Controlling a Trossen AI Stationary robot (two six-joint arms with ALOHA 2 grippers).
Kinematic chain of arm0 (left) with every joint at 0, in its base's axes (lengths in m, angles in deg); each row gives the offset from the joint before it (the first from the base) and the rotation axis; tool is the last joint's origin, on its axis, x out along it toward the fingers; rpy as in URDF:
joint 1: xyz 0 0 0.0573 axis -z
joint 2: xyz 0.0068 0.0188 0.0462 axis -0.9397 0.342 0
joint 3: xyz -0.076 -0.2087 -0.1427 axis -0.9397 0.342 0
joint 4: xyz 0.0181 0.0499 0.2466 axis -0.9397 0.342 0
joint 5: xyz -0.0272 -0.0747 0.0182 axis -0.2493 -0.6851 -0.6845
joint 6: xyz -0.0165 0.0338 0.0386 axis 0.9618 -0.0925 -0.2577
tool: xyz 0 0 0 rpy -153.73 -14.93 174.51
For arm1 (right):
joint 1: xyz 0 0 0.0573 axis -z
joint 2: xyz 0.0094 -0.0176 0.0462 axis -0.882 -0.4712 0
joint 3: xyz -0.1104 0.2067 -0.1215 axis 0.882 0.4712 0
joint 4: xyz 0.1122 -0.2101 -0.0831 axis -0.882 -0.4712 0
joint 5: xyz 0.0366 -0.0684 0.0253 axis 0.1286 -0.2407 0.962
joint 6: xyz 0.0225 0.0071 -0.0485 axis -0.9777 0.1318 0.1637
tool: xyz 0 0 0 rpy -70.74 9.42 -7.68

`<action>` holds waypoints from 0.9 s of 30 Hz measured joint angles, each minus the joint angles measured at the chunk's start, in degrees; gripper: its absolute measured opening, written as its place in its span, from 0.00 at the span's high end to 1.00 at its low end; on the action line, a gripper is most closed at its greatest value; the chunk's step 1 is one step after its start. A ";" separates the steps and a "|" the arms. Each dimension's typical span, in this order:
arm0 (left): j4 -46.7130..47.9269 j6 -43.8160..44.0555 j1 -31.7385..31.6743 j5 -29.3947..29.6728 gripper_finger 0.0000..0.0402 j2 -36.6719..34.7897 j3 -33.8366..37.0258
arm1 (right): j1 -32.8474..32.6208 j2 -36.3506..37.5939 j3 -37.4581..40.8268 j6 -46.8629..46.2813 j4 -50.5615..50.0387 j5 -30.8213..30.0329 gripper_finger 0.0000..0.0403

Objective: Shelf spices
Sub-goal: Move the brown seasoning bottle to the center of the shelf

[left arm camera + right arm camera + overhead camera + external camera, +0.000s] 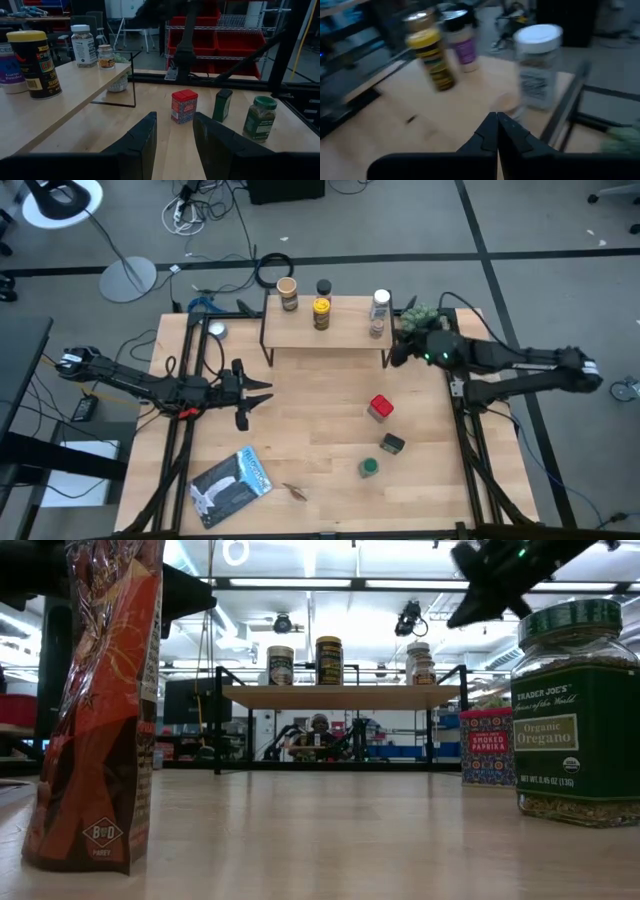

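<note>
Five spices stand on the shelf (325, 330) — three wait: red tin (380, 408), dark tin (393, 444), green-lidded jar (369, 468). Our right gripper (397, 352) is pinched together, our left gripper (262, 393) apart — both empty.

A: What blurs past the right gripper (497, 125)?
B: The white-capped clear bottle (536, 65) and yellow jar (431, 57) ahead of its tips; labels unreadable.
A: Anything cut off?
B: Beyond the left gripper (175, 137), a white jar (10, 67) leaves the frame's edge.
</note>
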 joint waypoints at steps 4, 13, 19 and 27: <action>0.59 -0.02 0.01 0.00 0.67 -0.01 0.00 | 6.50 -4.56 -0.47 0.17 0.76 7.97 1.00; 0.98 -0.96 -0.01 1.57 0.67 -0.01 0.00 | 10.01 -14.84 -5.53 4.13 1.74 10.32 1.00; 1.38 -0.96 -0.01 1.62 0.67 0.01 0.00 | 8.86 -14.74 -6.49 6.14 5.38 10.53 1.00; 1.47 -1.23 0.00 1.68 0.67 -0.01 0.00 | 9.25 -13.36 -6.49 4.06 2.20 3.46 1.00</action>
